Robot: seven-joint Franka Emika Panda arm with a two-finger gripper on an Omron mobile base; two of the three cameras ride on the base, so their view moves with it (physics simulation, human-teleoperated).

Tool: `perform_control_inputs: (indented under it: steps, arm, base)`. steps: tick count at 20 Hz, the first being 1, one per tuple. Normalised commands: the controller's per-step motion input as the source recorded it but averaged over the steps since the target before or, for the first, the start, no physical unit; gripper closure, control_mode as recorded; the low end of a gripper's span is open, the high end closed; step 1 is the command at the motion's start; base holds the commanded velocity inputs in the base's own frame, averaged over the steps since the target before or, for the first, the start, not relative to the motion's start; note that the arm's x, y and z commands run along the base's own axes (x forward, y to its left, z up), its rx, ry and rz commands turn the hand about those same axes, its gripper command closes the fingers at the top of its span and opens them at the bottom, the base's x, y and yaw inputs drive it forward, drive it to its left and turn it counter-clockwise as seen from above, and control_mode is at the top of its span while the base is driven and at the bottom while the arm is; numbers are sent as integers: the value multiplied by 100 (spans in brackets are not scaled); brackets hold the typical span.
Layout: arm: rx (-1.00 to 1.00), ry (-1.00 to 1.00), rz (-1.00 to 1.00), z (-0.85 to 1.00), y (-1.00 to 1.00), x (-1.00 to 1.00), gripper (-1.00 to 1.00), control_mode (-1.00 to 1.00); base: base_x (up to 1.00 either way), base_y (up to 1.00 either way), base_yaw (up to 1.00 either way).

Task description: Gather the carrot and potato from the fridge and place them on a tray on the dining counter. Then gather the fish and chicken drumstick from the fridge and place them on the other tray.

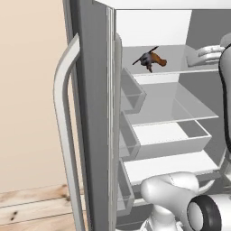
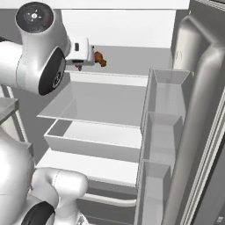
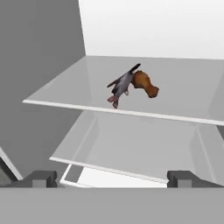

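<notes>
Two items lie touching on the top shelf (image 3: pixel 65 94) — fish (image 3: pixel 121 85) nearer, drumstick (image 3: pixel 145 84) behind — ahead of the wide-open, empty gripper (image 3: pixel 112 178); fish's long axis runs diagonally.

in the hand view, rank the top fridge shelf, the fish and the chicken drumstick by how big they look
1. top fridge shelf, by far the largest.
2-3. fish and chicken drumstick look about alike; they lie touching and partly overlap, so I won't rank them.
</notes>
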Motion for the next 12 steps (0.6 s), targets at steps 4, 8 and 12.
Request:
perform_control_inputs:
  steps: [4,8,12]
  arm:
    - [-4,-2,2,-16,13,68,-100,-100]
    - [-9,-1,4,-49,0,62,-100,-100]
    - [-8,0,5,-52,0,68,-100,-100]
  base:
    - [0,0,0]
    - [0,0,0]
    - [0,0,0]
